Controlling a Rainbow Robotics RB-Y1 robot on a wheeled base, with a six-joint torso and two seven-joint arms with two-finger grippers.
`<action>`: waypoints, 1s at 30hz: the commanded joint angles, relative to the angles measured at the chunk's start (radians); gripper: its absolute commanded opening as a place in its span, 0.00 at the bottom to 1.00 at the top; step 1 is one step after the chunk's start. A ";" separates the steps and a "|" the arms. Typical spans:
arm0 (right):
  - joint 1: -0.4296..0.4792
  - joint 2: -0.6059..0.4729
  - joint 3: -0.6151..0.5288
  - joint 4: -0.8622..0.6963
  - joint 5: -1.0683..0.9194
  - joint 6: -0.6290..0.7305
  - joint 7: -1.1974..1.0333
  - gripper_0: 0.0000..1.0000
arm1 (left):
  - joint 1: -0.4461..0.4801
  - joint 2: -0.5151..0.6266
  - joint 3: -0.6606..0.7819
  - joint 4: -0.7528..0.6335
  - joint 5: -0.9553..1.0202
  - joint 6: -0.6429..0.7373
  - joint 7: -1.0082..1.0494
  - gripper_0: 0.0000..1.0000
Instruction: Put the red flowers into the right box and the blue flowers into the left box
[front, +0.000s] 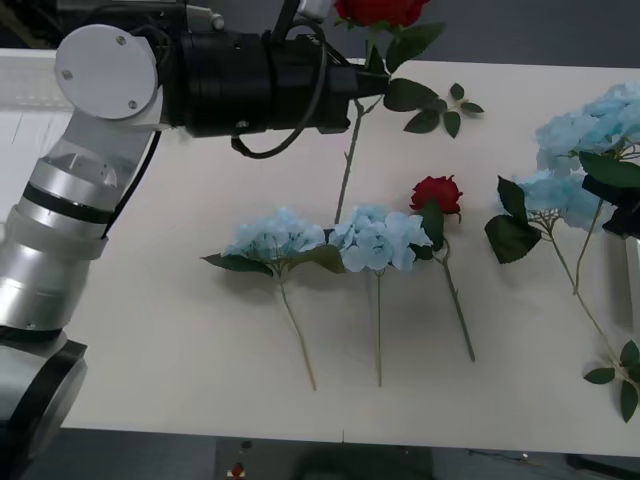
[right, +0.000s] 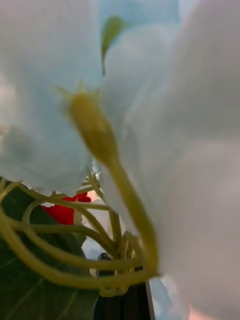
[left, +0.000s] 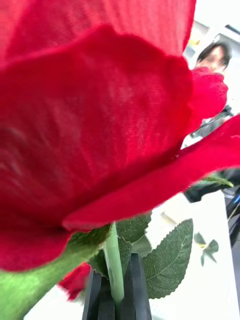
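Meanwhile, both arms mid-sort, one flower each.

Left gripper (left: 116, 295) pinching a red rose (front: 380, 10) by its stem, held high over the desk (front: 180, 330); right gripper (front: 620, 215) at the far right edge amid blue hydrangeas (front: 590, 130), apparently clamped on one's stem (right: 125, 200). Two hydrangeas (front: 375, 240) and one rose (front: 437, 193) lying loose mid-desk. Next, by judgement: carry the rose rightward, the hydrangea leftward. Left box (front: 25, 95) glimpsed behind the arm, contents hidden.

Front view high, looking down on table (front: 200, 330); wrist views pressed against blooms, perhaps sharing red rose (right: 62, 212).
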 joint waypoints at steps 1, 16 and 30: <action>-0.011 -0.011 -0.003 0.006 -0.013 0.007 0.013 0.00 | 0.033 -0.009 -0.013 -0.083 0.022 -0.064 -0.049 0.00; -0.011 -0.036 0.000 0.061 0.125 0.064 -0.370 0.00 | 0.085 -0.072 -0.082 -0.111 0.061 -0.139 -0.140 0.00; -0.016 -0.050 0.001 0.077 0.210 0.059 -0.476 0.88 | 0.088 -0.070 -0.116 -0.111 0.069 -0.139 -0.187 0.00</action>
